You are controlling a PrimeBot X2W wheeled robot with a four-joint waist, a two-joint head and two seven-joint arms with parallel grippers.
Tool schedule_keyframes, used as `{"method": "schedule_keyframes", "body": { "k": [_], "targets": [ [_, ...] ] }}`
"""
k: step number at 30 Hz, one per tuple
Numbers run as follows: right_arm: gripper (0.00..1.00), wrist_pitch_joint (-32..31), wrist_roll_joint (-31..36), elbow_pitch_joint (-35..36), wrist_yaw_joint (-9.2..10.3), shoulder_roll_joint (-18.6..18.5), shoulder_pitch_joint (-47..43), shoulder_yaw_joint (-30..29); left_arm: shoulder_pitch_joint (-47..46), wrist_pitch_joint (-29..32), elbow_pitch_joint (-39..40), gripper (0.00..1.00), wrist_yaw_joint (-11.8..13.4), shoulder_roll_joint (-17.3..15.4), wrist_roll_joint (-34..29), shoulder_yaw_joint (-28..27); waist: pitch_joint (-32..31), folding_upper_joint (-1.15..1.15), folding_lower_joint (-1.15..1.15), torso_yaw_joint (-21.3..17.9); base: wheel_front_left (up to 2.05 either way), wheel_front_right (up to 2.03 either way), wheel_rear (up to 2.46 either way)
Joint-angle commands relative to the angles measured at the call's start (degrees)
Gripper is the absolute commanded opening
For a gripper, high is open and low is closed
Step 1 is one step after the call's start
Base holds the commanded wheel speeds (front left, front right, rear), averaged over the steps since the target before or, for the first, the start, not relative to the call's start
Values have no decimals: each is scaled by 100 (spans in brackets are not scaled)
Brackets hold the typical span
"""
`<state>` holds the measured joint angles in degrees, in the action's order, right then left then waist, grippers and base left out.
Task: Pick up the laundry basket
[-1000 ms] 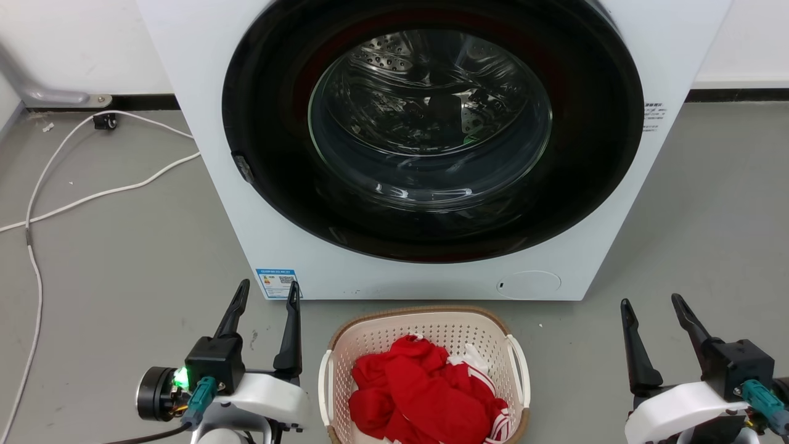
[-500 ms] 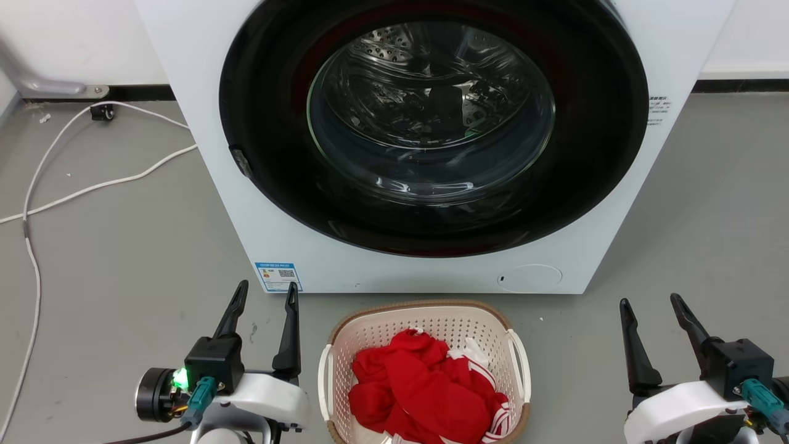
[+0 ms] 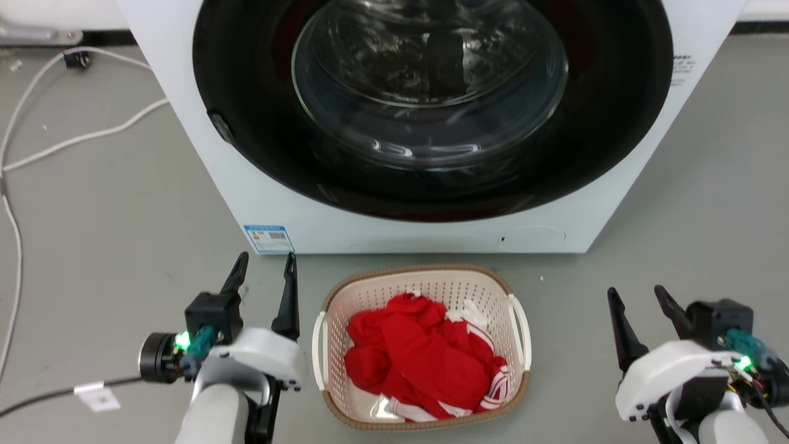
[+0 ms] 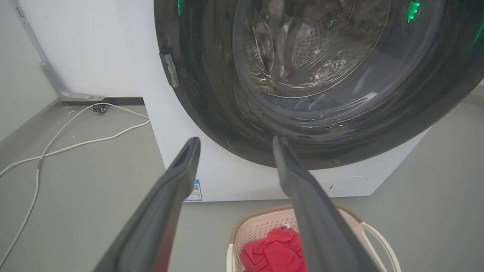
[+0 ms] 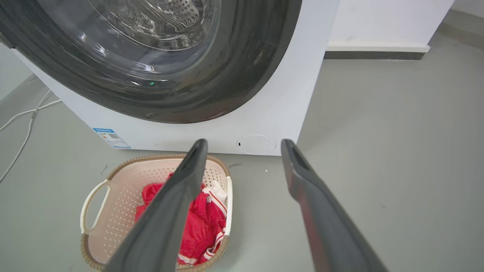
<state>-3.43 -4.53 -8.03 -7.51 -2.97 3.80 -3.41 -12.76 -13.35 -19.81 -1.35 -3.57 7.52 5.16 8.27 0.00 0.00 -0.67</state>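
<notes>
The laundry basket [image 3: 338, 345] is a small cream perforated tub with a brown woven-look rim and white side handles. It stands on the grey floor just before the washer and holds red and white clothes [image 3: 419, 361]. My left gripper [image 3: 264, 265] is open, empty, a little to the left of the basket's left handle. Well off to the basket's right, my right gripper [image 3: 635, 295] is open and empty too. The laundry basket [image 4: 261, 230] sits low in the left wrist view, and the laundry basket [image 5: 121, 189] at lower left in the right wrist view.
A white front-loading washer [image 3: 203, 148] with a dark round door [image 3: 431, 105] fills the back, its door shut. White cables [image 3: 74, 139] trail over the floor at far left. Bare grey floor [image 3: 696, 203] lies right of the washer.
The head camera has tilted down and moved closer, so the washer and basket sit higher in the picture. Both grippers stay open and beside the basket.
</notes>
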Motion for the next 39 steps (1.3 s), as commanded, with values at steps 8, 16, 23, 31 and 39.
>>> {"method": "schedule_keyframes", "body": {
  "k": [8, 16, 23, 31, 39],
  "targets": [
    [100, -778, -2, -1091, 4, 16, 1004, 212, -1082, 427, -1343, 100, -215, -117, 330, -94, 963, 0, 0, -74, 0, 0, 0],
    [100, -1025, -66, -2305, 4, 15, 1977, 532, -1884, 853, -2680, 100, -417, -247, 593, -88, 1696, 0, 0, -164, 0, 0, 0],
    [100, -1219, -233, -3440, 4, 15, 2885, 802, -2611, 1253, -3639, 100, -563, -356, 801, 42, 2269, 0, 0, -183, 0, 0, 0],
    [100, -1339, -479, -4534, 4, 16, 3863, 999, -3403, 2037, -4322, 100, -612, -417, 1069, 467, 2802, 0, 0, -210, 0, 0, 0],
    [100, -1546, -745, -5399, 4, 13, 4655, 1269, -3866, 2870, -4425, 100, -609, -589, 1735, 1060, 3206, 0, 0, -260, 0, 0, 0]
  ]
}}
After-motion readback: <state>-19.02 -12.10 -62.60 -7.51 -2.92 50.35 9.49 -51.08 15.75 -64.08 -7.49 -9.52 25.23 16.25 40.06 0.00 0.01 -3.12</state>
